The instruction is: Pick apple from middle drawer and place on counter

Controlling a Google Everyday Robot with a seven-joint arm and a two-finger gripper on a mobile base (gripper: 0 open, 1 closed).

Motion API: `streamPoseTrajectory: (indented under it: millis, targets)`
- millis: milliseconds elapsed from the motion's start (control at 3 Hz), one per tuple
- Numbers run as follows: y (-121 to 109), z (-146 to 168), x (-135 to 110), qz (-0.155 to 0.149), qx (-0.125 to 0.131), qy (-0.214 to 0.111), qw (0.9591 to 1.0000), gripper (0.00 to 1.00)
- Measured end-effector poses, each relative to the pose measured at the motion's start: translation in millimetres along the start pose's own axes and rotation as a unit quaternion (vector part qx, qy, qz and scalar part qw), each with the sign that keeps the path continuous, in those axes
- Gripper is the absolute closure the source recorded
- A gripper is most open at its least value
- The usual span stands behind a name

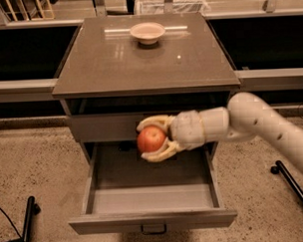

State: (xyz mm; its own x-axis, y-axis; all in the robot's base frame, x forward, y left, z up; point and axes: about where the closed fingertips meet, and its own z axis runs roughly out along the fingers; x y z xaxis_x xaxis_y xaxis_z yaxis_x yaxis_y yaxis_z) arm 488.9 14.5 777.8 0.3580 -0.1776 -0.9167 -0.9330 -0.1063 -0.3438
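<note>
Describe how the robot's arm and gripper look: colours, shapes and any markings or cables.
The arm is a smooth off-white tube, thick and rounded at the joint, with a few small dark dots along it. It narrows into a stubby cylindrical wrist in short segments. The gripper, above the open middle drawer round the apple, has two curved, cream-yellow fingers. No cables show on it.

One counter point(139, 63), with one beige bowl point(147, 32) near its far edge. Two drawers: one shut drawer front point(102, 127) just under the counter's near edge, and one middle drawer point(149, 198) standing open below it, with one small handle point(154, 227) on its front edge. One arm point(271, 124) and one gripper point(143, 141), above the open drawer's back edge, fingers clasped around one apple point(153, 139).
</note>
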Motion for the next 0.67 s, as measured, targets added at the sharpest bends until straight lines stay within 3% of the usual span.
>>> streamPoseTrajectory:
  millis: [333,667]
  targets:
    - [-53.3,-45.2,-45.4,0.029,0.008,0.047,0.9985,1.00]
    - [-107.9,-97.7,-65.7,0.075,0.075,0.054,0.9929,1.00]
